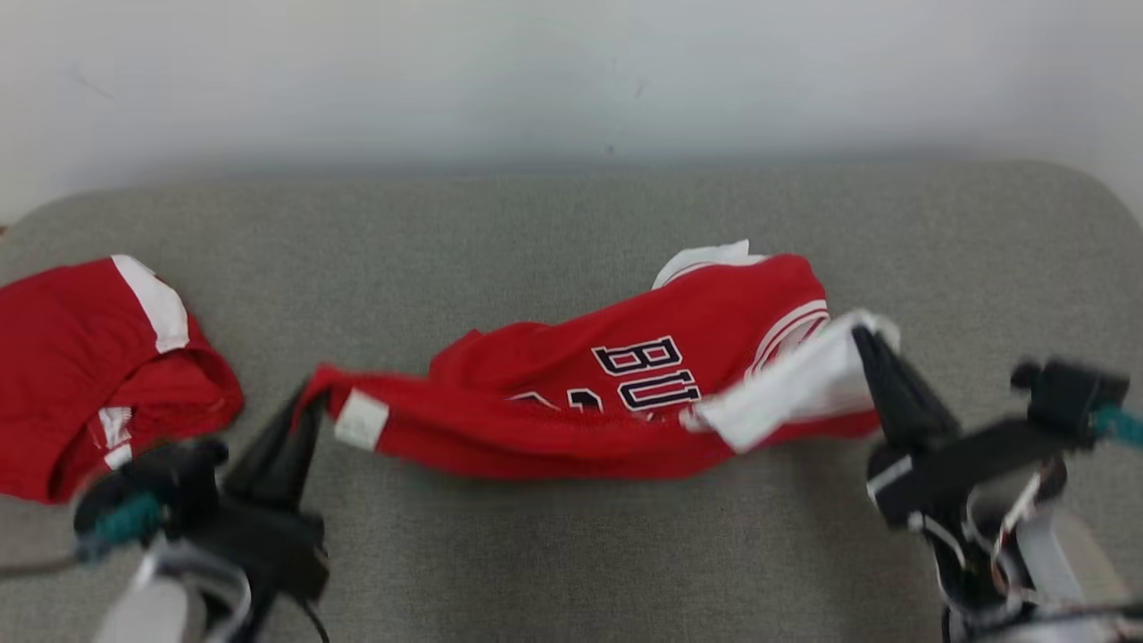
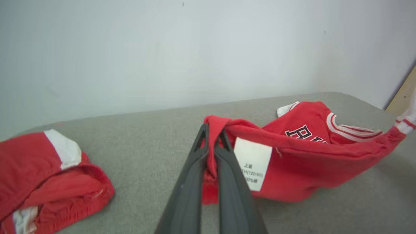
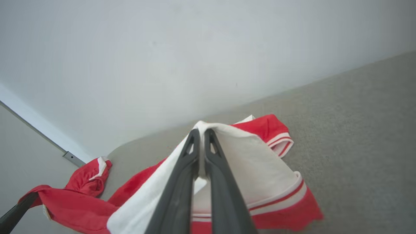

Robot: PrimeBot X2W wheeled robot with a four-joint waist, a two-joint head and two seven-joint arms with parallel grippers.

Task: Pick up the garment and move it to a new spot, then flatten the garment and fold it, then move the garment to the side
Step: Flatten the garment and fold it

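There it was: the left tool (image 1: 308, 402) had its two dark fingers pressed together on a bunched red corner of the jersey (image 1: 571, 393), just beside the white label (image 1: 361, 420); from the left wrist the pinch was plain, red cloth squeezed between the fingers (image 2: 191, 182) of the left tool (image 2: 213, 136), the label (image 2: 253, 162) hanging right next to them; over on the other side, the right tool (image 1: 864, 338) was clamped on the white end of the jersey, and the right wrist camera showed white fabric draped over both sides of the right tool (image 3: 201, 133); the jersey (image 3: 269, 165) stretched between the two, black lettering facing up, its middle sagging to the grey counter (image 1: 571, 554) near the centre; far off to the robot's left, well apart, a crumpled pair of red shorts (image 1: 71, 375) with white trim lay on the counter; a pale wall (image 1: 571, 71) stood behind it all.
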